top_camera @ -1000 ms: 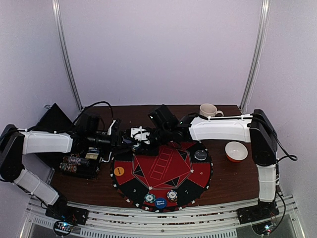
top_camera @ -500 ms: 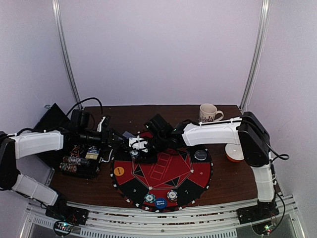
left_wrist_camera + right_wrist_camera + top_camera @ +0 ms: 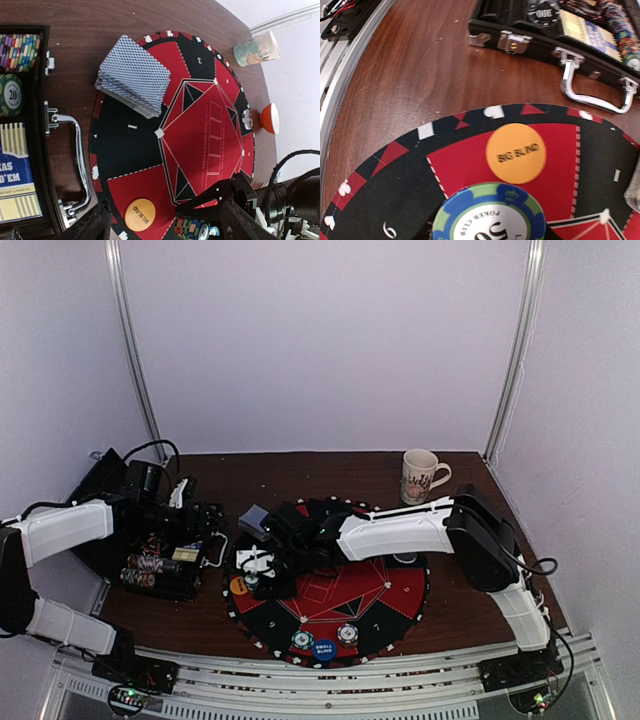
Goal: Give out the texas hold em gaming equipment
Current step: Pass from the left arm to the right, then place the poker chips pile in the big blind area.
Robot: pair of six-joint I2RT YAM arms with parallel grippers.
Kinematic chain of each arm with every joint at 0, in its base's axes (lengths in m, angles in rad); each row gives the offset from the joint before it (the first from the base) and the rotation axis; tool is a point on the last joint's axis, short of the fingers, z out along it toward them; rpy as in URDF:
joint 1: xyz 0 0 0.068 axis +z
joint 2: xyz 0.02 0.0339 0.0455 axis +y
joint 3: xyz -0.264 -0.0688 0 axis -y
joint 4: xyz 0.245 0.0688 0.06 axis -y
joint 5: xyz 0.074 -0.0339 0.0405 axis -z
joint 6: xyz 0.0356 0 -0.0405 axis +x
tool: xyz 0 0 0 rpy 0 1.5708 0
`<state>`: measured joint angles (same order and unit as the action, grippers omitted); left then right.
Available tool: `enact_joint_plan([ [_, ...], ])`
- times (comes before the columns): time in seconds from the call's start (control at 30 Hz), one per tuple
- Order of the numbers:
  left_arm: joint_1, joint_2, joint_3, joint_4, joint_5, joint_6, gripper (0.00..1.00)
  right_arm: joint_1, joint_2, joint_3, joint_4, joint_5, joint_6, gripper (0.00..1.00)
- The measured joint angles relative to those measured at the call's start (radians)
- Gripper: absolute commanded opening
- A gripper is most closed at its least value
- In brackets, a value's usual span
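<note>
My right gripper (image 3: pixel 256 575) is shut on a stack of multicoloured poker chips (image 3: pixel 490 220), topped by a blue-green chip, and holds it over the round red-black mat (image 3: pixel 385 590) at its left front. An orange "big blind" button (image 3: pixel 516 153) lies just beyond the stack, also seen from above (image 3: pixel 240 586). The grey-blue card deck (image 3: pixel 134 82) lies on the mat's back left edge (image 3: pixel 254 519). My left gripper (image 3: pixel 203 516) is open and empty, back near the case. The held stack shows in the left wrist view (image 3: pixel 192 230).
An open black case (image 3: pixel 160 575) with chip rows (image 3: pixel 17 50) and a metal handle (image 3: pixel 592 90) stands left of the mat. Two chip stacks (image 3: pixel 302 640) (image 3: pixel 347 633) and a blue button (image 3: pixel 324 648) sit at the mat's front. Mug (image 3: pixel 420 475) at the back right; bowl (image 3: pixel 270 118) beside the mat.
My right gripper carried the chip stack from the mat's back middle to its left front, beside the orange button. My left arm drew back to the left, toward the case.
</note>
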<state>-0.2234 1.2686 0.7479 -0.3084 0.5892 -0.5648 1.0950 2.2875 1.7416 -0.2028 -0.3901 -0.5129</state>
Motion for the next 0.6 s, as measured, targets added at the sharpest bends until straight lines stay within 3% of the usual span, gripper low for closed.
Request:
enact_joint_plan([
  [0.6,0.0,0.0,0.016,-0.086,-0.096,0.058,0.78,0.027,0.079,0.055,-0.013,0.021,0.045,0.0],
])
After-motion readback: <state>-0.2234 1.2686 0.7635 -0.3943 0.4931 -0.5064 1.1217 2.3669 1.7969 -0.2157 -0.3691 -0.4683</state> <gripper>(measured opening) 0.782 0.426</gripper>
